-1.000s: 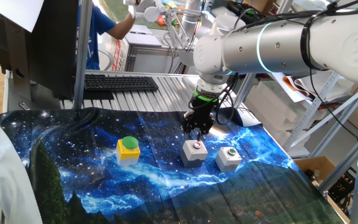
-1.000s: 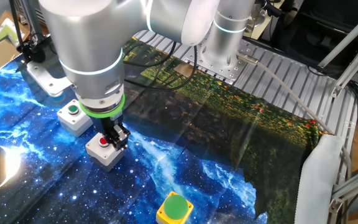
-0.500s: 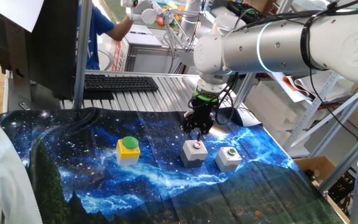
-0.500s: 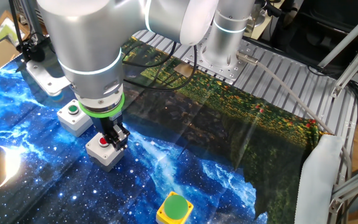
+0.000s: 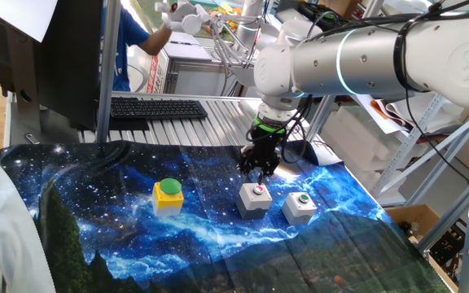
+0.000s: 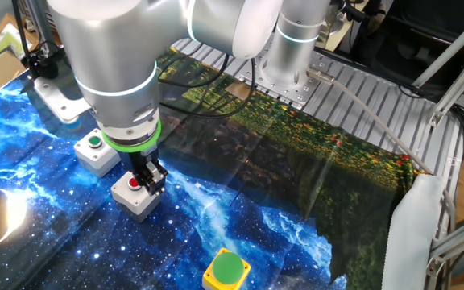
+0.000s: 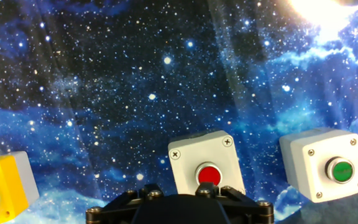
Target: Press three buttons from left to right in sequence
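We judge ourselves at the second press: our gripper (image 5: 259, 172), finger spacing not discernible, hangs over the grey red-button box (image 5: 255, 198) mid-cloth, with the yellow green-dome box (image 5: 168, 195) toward the left edge and the grey green-button box (image 5: 300, 207) rightward, presumably left.

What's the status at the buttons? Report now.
Gripper pointing down over grey box with red button, contact unclear. Yellow box with green dome and grey box with green button untouched. Nothing in the way.
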`<move>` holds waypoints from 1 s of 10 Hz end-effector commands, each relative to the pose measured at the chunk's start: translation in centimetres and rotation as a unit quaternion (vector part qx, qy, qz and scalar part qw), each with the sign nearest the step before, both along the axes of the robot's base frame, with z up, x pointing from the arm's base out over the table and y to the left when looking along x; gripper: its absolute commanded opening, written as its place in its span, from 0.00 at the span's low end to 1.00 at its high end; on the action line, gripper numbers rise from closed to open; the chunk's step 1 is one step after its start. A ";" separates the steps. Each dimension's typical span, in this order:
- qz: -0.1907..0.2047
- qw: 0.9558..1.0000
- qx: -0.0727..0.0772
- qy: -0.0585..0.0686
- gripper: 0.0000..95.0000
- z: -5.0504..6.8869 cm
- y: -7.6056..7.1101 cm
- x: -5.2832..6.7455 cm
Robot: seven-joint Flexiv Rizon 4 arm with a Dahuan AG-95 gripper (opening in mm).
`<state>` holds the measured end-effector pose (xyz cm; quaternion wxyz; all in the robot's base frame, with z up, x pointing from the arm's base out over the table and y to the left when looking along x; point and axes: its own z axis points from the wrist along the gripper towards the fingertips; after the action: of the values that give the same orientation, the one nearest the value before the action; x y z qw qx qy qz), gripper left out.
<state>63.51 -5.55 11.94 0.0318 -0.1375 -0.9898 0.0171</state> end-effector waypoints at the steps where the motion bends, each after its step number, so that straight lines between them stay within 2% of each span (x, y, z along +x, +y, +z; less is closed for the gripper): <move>1: 0.023 1.000 -0.004 -0.010 0.40 -0.1 0.0 0.0; 2: 0.068 0.997 0.001 -0.021 0.40 -0.1 0.0 0.0; 4: 0.127 0.991 0.013 -0.036 0.40 -0.1 0.0 0.0; 5: 0.142 0.989 0.019 -0.038 0.40 -0.1 0.0 0.0; 6: 0.160 0.986 0.024 -0.051 0.40 -0.1 0.0 0.0; 7: 0.177 0.982 0.023 -0.058 0.40 -0.1 0.0 0.0; 10: 0.185 0.980 0.028 -0.067 0.40 -0.1 0.0 0.0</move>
<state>63.26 -5.60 11.98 -0.0322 0.0452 -0.9984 -0.0123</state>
